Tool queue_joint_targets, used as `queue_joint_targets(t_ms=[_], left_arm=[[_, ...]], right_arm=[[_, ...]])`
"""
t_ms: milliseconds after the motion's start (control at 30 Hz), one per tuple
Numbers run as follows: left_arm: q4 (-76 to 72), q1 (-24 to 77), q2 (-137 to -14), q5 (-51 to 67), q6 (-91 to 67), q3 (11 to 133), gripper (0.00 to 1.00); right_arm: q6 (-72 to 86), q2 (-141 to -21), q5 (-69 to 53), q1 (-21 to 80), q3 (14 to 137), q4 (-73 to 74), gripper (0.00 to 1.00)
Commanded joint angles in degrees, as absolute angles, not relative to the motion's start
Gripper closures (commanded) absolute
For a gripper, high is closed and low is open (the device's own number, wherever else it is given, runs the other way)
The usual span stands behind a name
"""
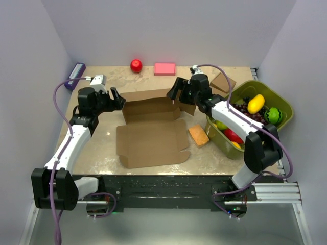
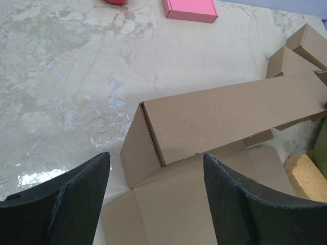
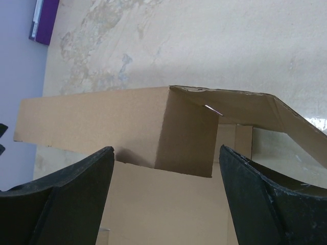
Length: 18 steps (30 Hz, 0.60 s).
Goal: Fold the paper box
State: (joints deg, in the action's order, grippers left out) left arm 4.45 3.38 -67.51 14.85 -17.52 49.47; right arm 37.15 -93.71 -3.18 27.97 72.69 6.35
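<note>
The box (image 1: 153,138) sits mid-table, back wall raised, between the left gripper (image 1: 117,98) and right gripper (image 1: 175,92), both wide open and empty; it looks like light, stiff card, best pinched at the wall ends.

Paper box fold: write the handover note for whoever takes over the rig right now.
Left gripper: open, holding nothing, jaws either side of the left end corner of the raised wall.
Right gripper: open, holding nothing, at the right end corner.
Paper box: far long wall stands up between the grippers, with an end flap turned in at each corner. The big near panel lies flat.
Done: far wall raised.
Left: likely raise the remaining sides, tuck the flaps and close the flat panel over.
</note>
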Motion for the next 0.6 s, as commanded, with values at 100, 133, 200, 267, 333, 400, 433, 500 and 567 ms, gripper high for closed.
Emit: queue_joint_targets(t_ms=[100, 133, 200, 267, 333, 400, 433, 500, 567], left_arm=[[0.9, 2.0, -69.5, 18.9, -18.8, 48.5, 0.28], [0.9, 2.0, -69.7, 19.2, -19.0, 48.3, 0.3], [0.9, 1.9, -70.0, 19.7, -19.2, 48.1, 0.32], [-0.9, 1.9, -70.7, 20.1, -19.2, 48.0, 0.35], [-1.1, 1.9, -71.2, 20.3, -19.3, 48.0, 0.4], [-1.1, 1.8, -71.5, 20.7, -19.3, 48.0, 0.43], [-1.2, 1.9, -71.8, 21.0, -19.4, 47.9, 0.45], [-1.4, 1.9, -71.9, 21.4, -19.5, 47.9, 0.46], [-1.5, 1.9, -71.9, 21.4, -19.6, 47.7, 0.48]], right_arm=[[39.6, -94.2, -6.0, 28.0, 71.9, 0.6, 0.14], [40.2, -94.7, -6.7, 28.0, 71.8, 0.3, 0.15], [40.8, -95.3, -8.1, 28.0, 71.4, -2.2, 0.16], [41.7, -96.5, -9.6, 27.9, 71.4, -3.1, 0.18], [42.4, -97.2, -11.1, 27.9, 71.4, -3.5, 0.2], [43.1, -97.4, -11.4, 27.9, 70.9, -4.8, 0.22], [44.1, -97.2, -11.4, 27.9, 70.1, -5.5, 0.23], [45.2, -96.3, -11.1, 27.9, 69.1, -8.1, 0.26], [46.8, -96.0, -10.4, 27.9, 67.8, -9.5, 0.29]])
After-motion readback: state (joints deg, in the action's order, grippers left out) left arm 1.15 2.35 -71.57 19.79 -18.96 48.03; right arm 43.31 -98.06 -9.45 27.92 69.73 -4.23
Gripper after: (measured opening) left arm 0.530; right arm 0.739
